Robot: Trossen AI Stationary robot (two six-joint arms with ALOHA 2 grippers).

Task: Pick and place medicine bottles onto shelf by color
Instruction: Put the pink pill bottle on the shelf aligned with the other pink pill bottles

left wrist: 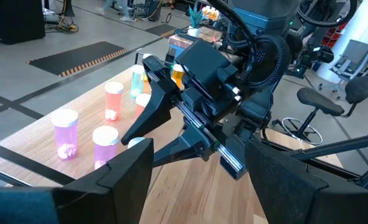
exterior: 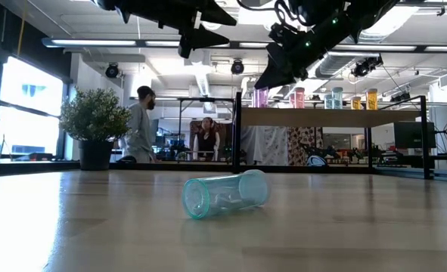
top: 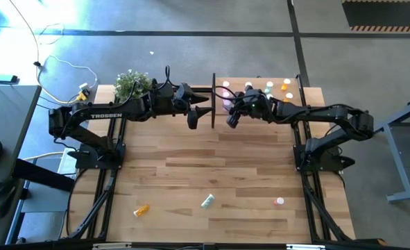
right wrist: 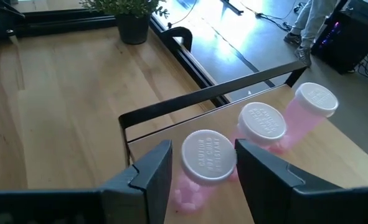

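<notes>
at the far edge of the table, you have both arms meeting over the shelf (top: 260, 78), the light-wood board with a dark upright panel at its left end. your right gripper (right wrist: 199, 163) hangs just above the left end of the shelf with its fingers spread open, a white-capped pink bottle (right wrist: 205, 163) standing upright between them; whether the pads touch it you cannot tell from these views. two more pink bottles (right wrist: 263, 127) stand close beside it in a row, each with a white cap.

your left gripper (left wrist: 196, 171) hovers on the other side of the upright panel, its fingers wide apart and holding nothing, pointed toward the right arm's wrist. from its camera you see pink bottles at the near end of the shelf, a red-pink bottle (left wrist: 113, 99) further along, then a pale green one (left wrist: 137, 81) and an orange one (left wrist: 177, 73) toward the far end, all upright.

down on the near part of the striped tabletop (top: 211, 160), three bottles lie well apart from each other: an orange bottle (top: 141, 209) to the left, a pale green bottle (top: 207, 201) in the middle lying on its side, and a small pink bottle (top: 279, 201) to the right. a potted plant (top: 131, 83) sits at the far left corner. in the room behind, two people (exterior: 141, 125) stand beyond the table.
</notes>
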